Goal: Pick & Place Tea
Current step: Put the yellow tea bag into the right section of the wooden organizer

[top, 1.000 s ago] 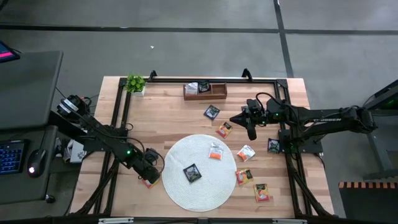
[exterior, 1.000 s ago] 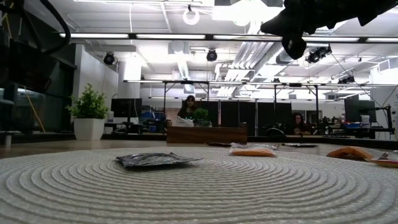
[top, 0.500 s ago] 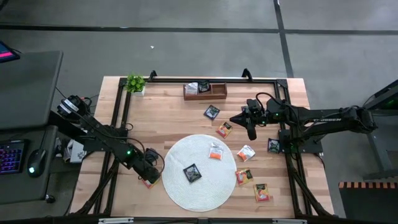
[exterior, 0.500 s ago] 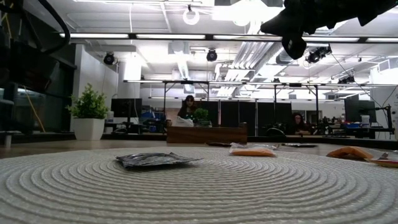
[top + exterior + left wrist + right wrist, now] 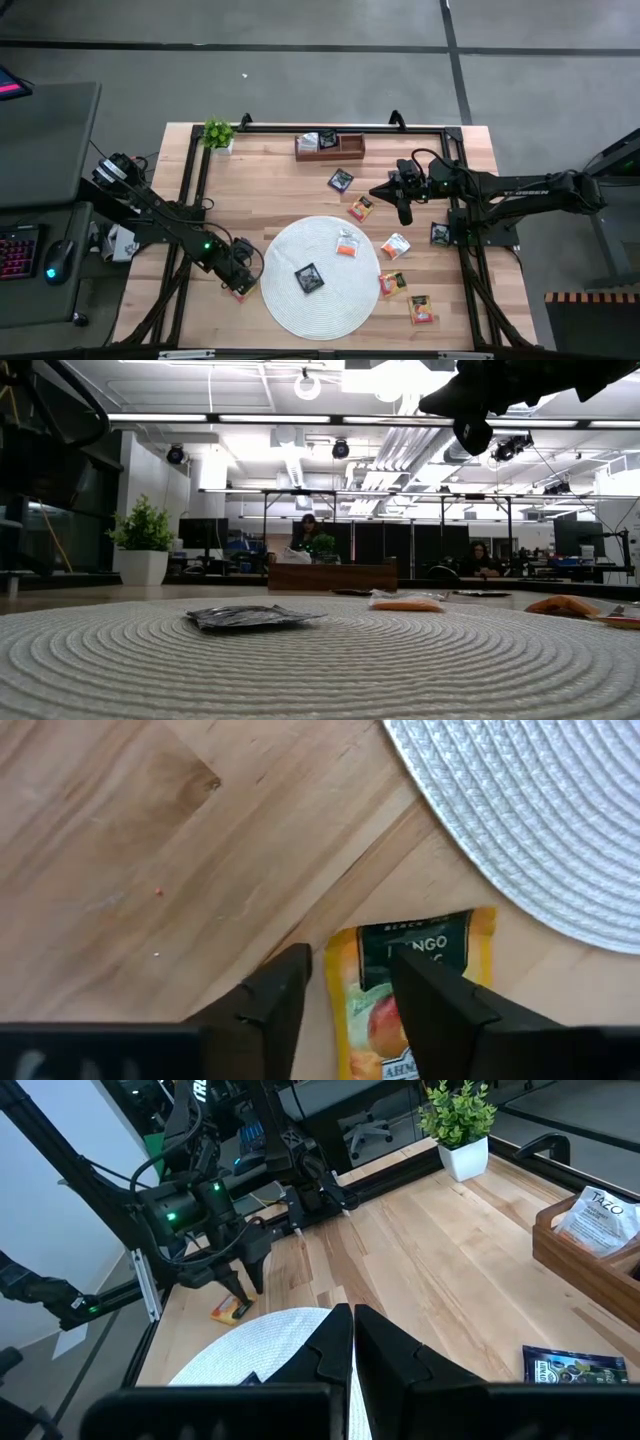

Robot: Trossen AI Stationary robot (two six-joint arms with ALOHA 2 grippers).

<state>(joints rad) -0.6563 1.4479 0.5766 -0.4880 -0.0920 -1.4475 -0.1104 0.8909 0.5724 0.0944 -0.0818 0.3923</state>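
A red-orange and yellow tea sachet (image 5: 440,970) lies flat on the wood just off the round white mat's (image 5: 325,305) near-left rim. My left gripper (image 5: 345,985) points down at it, open. One finger stands over the sachet's face and the other over bare wood beside its long edge. A black sachet (image 5: 309,278) and a white-and-orange one (image 5: 346,244) lie on the mat. Several more sachets lie on the wood to the right. My right gripper (image 5: 404,212) hangs shut above the table's right half, holding nothing. My left gripper comes from above with its fingers straddling the sachet's long edge (image 5: 338,990), near the end that faces the mat. The sachet lies flat on the table. I cannot tell whether either fingertip touches it.
A brown wooden tray (image 5: 350,147) with sachets in it stands at the far edge. A small potted plant (image 5: 218,134) is at the far left corner. Black frame rails (image 5: 190,200) run along both sides of the table. A dark sachet lies on the wood between the mat and the tray.
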